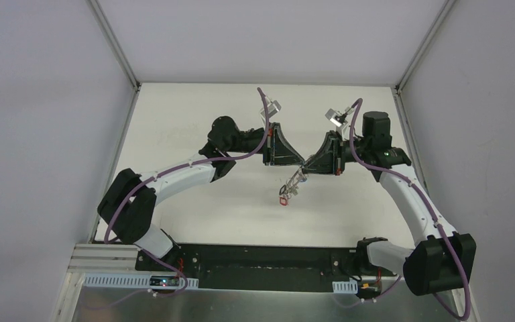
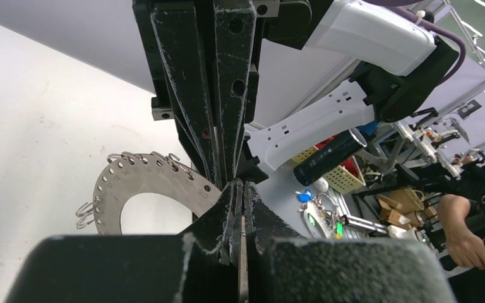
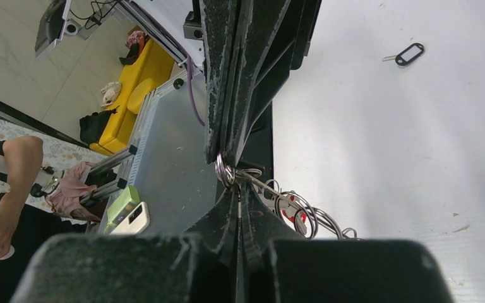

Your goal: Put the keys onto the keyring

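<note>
Left claw [image 1: 298,162] and right claw [image 1: 310,166] meet tip to tip. The right claw is clamped on the keyring [image 3: 226,170], whose wire loops and red tag [image 3: 288,211] trail beneath. The left claw is squeezed narrow. A black-tagged key [image 3: 409,53] lies on the tabletop [image 3: 417,139], well apart from the keyring.

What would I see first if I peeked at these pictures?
The left gripper and right gripper meet tip to tip above the middle of the white table, jaws shut. A bunch of silver rings with a red tag dangles below them. A black key tag lies alone farther off.
</note>
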{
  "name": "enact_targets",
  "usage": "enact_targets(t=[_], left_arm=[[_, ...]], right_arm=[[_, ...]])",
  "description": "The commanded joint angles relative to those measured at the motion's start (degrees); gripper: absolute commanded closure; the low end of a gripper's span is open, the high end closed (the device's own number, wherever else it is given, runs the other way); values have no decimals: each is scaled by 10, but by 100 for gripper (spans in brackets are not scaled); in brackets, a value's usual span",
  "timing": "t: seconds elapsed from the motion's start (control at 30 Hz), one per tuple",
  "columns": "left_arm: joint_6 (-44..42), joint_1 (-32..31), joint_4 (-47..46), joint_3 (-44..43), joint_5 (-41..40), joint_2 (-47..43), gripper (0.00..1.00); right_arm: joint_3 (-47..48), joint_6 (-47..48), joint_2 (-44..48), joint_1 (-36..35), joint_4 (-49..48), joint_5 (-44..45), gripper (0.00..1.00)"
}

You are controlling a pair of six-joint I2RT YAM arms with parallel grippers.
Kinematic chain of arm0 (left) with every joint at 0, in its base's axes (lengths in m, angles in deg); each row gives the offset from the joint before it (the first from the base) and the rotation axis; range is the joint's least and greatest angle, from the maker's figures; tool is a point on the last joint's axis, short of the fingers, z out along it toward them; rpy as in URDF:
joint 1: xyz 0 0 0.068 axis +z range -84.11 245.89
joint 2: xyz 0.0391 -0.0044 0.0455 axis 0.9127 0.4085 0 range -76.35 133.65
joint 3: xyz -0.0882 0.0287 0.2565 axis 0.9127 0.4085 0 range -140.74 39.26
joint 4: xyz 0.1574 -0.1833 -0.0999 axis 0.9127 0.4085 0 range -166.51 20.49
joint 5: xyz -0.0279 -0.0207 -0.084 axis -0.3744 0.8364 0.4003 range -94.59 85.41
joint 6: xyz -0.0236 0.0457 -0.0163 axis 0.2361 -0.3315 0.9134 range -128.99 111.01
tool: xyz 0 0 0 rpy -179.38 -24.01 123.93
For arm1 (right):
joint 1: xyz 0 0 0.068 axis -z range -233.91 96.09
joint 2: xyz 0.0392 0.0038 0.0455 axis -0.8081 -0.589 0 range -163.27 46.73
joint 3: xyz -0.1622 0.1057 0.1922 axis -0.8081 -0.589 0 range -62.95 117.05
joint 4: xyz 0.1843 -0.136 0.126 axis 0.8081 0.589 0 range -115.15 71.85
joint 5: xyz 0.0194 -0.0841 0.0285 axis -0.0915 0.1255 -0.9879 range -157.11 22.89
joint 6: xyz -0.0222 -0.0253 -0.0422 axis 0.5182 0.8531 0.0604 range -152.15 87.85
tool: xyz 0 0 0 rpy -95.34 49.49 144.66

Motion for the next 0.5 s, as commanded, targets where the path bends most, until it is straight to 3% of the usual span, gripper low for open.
enact_targets(t=[0.0,0.03,0.1,0.47], left_arm=[[50,-23,-115,-12,-36,10,100],[54,-65,-120,-13,-37,13,100],[62,-27,-128,-14,-38,17,100],[63,-27,-138,-3,-37,22,100]], right_arm=[[9,2,-9,-24,-26,-21,100],[12,8,-10,-27,-26,-23,100],[21,18,-14,-33,-19,-26,100],[76,76,-22,-37,28,-34,100]])
